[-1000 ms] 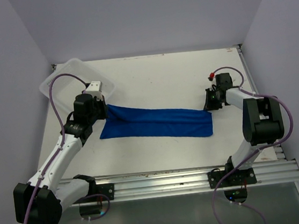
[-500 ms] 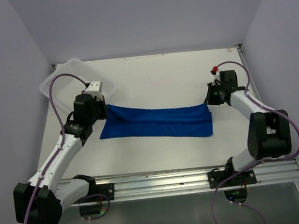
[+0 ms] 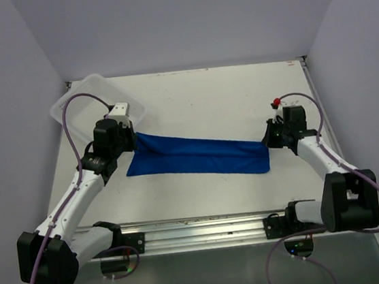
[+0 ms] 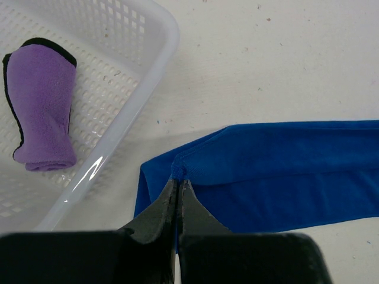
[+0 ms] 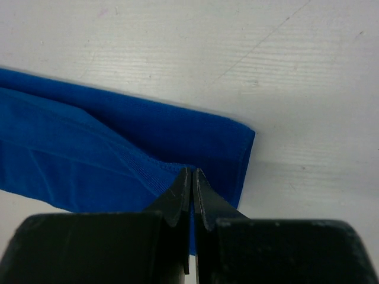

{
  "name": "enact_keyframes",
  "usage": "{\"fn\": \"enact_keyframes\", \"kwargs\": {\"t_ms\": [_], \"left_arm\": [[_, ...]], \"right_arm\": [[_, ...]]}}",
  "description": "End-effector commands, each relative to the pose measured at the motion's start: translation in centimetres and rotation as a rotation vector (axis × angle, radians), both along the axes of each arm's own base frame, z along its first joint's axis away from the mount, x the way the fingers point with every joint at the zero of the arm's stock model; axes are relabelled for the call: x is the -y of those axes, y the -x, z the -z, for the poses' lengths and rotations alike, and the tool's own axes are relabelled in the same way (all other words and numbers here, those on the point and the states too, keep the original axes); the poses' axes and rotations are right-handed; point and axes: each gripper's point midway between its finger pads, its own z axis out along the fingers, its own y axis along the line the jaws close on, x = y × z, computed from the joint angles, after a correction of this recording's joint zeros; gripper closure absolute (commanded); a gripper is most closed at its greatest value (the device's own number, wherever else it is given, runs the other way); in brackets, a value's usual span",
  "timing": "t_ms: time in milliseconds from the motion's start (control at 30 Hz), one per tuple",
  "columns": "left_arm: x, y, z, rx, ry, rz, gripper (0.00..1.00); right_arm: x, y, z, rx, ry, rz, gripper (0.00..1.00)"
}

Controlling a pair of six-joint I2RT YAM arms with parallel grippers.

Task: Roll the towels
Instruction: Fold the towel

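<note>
Purple towel [image 4: 42, 112] in basket [image 4: 155, 62] shows only from the left wrist; left gripper [image 4: 178, 181] and right gripper [image 5: 193, 175] pinch the blue towel [image 3: 198, 156], lying left-right

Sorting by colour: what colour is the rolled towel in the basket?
Purple towel, black-edged; clearest in the left wrist view.

blue towel [image 4: 284, 171]: smooth matt cloth | purple towel [image 4: 44, 112]: fuzzy fleece cloth | basket [image 4: 142, 83]: glossy perforated plastic | table [image 4: 284, 59]: matt, scuffed

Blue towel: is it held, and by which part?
Yes. The left end effector pinches the blue towel at its left end, the right end effector its right end.
</note>
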Motion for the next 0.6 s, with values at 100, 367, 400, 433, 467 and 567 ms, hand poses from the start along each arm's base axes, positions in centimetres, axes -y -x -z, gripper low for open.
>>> {"fn": "enact_keyframes", "kwargs": {"t_ms": [100, 367, 400, 433, 467, 567], "left_arm": [[-0.1, -0.2, -1.2, 0.028, -0.012, -0.003, 1.00], [-0.4, -0.3, -1.3, 0.024, -0.022, -0.014, 1.00], [-0.5, -0.3, -1.2, 0.021, -0.026, -0.017, 1.00], [-0.5, -0.2, -1.1, 0.019, -0.027, -0.017, 1.00], [-0.5, -0.2, -1.1, 0.018, -0.026, -0.019, 1.00], [-0.6, -0.2, -1.0, 0.016, -0.028, -0.020, 1.00]], "right_arm": [[-0.7, -0.1, -2.6, 0.206, 0.060, -0.023, 1.00], [-0.2, 1.6, -2.8, 0.261, 0.098, 0.013, 1.00], [-0.2, 2.0, -2.3, 0.246, 0.097, 0.018, 1.00], [-0.1, 2.0, -2.6, 0.262, 0.094, 0.025, 1.00], [-0.3, 2.1, -2.7, 0.271, 0.086, 0.018, 1.00], [-0.7, 2.4, -3.3, 0.310, 0.065, 0.011, 0.99]]}}
